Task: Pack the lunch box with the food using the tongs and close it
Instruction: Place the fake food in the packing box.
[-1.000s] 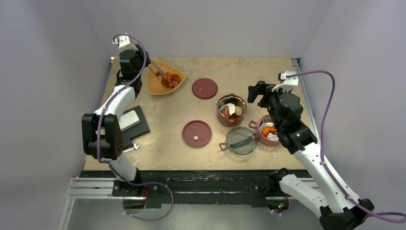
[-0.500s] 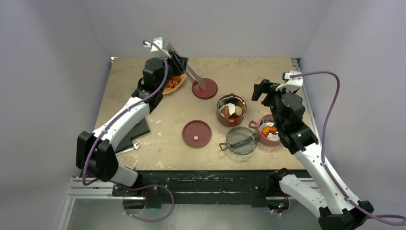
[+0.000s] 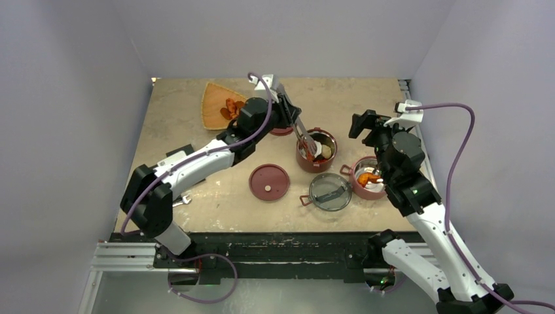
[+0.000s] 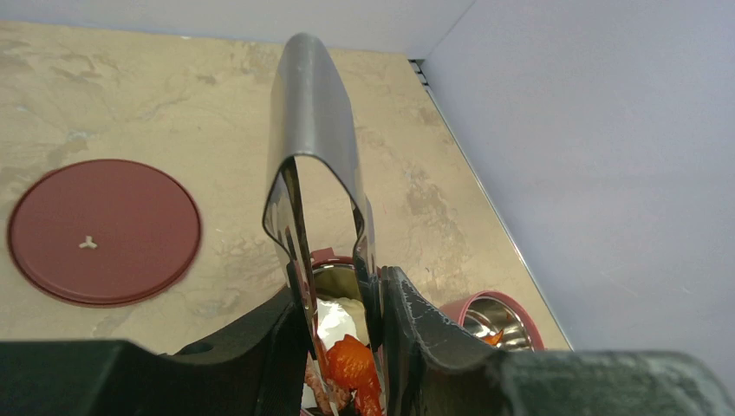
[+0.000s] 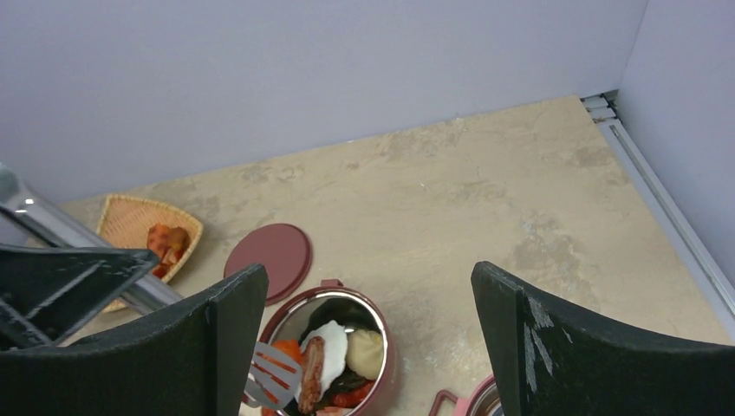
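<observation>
I have the left gripper [image 4: 342, 347] pinched on the tongs [image 4: 314, 165], pressing their arms together so they clamp an orange-red piece of food [image 4: 351, 366]. The tips hang just over the open bowl [image 3: 317, 151] of the lunch box, low enough, I judge, for a clean drop. The right gripper [image 3: 365, 124] hovers right of that bowl, jaws spread and empty, clear of the tongs. The second bowl [image 3: 366, 178], clear lid [image 3: 329, 191] and a disc lid [image 3: 269, 181] lie nearer me than it, left off for filling. The orange tray [image 3: 216, 108] sits far to its left.
</observation>
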Available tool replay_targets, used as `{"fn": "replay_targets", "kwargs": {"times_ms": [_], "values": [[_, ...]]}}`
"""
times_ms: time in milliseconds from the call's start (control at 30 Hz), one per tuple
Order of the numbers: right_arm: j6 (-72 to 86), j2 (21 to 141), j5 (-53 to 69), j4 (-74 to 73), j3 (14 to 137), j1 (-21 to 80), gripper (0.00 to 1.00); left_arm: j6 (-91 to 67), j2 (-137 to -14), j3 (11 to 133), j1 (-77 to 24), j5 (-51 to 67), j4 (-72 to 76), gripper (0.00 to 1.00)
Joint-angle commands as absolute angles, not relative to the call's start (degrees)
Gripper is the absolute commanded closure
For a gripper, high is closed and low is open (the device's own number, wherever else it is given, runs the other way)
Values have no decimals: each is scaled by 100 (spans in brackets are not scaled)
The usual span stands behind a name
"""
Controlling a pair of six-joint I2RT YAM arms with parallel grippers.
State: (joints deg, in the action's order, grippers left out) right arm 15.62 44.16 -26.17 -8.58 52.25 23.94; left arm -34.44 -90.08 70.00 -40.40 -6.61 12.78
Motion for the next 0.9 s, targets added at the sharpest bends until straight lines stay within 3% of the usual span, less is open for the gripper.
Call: {"fn": "replay_targets", "kwargs": {"times_ms": [0, 867], "values": [[1559, 4362, -2584, -840, 5247, 2372, 9, -3556, -9311, 7546, -4185, -804, 1653, 80], [1485, 4346, -2558, -875, 5226, 2373, 8, -3437, -10517, 8595, -4360, -791, 1498, 76]]}}
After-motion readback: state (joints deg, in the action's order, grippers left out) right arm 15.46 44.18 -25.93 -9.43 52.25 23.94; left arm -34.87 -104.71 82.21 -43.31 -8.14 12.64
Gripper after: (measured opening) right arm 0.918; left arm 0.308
